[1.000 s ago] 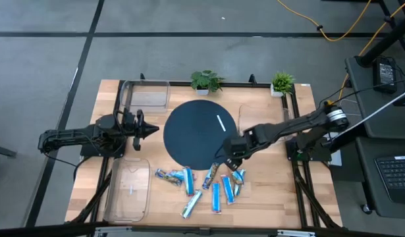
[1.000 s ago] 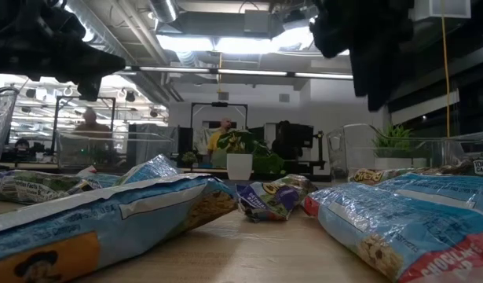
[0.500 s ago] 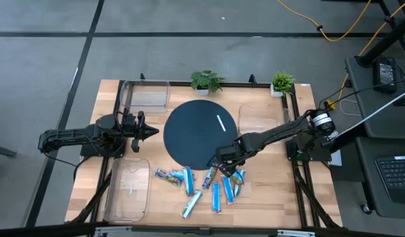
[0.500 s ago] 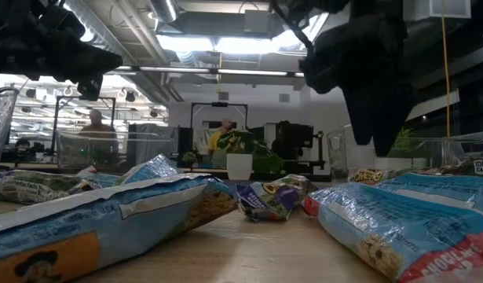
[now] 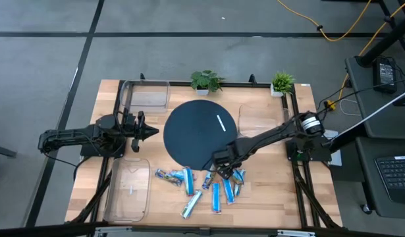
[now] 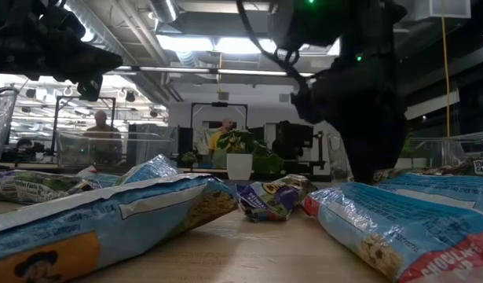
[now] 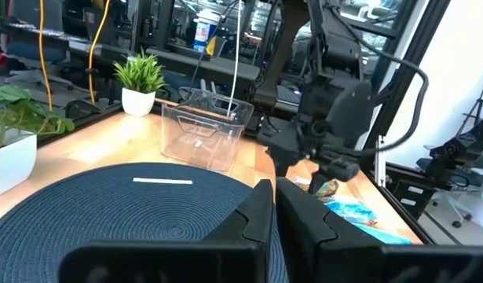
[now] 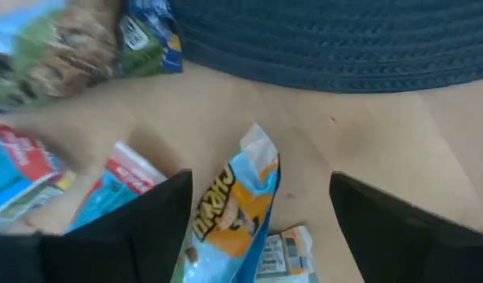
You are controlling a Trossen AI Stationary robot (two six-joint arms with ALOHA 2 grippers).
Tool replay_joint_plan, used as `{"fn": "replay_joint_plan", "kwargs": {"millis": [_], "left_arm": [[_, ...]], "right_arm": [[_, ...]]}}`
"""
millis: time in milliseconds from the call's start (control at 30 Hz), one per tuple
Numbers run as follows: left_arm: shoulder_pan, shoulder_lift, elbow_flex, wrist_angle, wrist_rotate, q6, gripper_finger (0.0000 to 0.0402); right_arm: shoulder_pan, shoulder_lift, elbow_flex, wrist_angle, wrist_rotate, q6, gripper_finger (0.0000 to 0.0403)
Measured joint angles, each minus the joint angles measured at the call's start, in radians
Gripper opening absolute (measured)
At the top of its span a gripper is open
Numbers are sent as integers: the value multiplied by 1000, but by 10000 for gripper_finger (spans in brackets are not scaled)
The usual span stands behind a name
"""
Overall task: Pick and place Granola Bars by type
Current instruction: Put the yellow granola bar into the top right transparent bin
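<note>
Round dark mat point(image 5: 197, 135) beside Granola Bars point(image 5: 201, 185); clear bins point(image 5: 129, 189) nearby

Lighting is even and bright over the light wooden table point(image 5: 261, 197); shadows there are faint. In the low view, ceiling strip lights point(image 6: 217, 43) glare behind the dark arms, leaving them silhouetted. The nearest shiny blue foil-wrapped granola bars point(image 6: 107, 224) are soft, with highlights on the foil. The right wrist view is motion-blurred throughout.

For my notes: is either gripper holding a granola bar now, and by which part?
Nothing is held. The right gripper hangs open over a granola bar; the left gripper is shut and empty.
</note>
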Motion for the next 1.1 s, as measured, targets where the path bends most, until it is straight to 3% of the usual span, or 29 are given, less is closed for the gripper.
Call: {"fn": "replay_joint_plan", "kwargs": {"millis": [200,633,867,967,1100], "left_arm": [[0,0,0,0,-1,-3,14],[0,0,0,0,-2,-2,15],[0,0,0,0,-2,-2,11],[0,0,0,0,-8,0,13],[0,0,0,0,-10,1,15]], "right_arm": [[0,17,0,1,0,-3,261],[-2,-38,22,-31,2,-29,34],[-7,-135,169,-211,51,-61,32],[-8,-192,269,-330,114,-63,47],[-11,-281,403,-458,200,-62,39]]}}
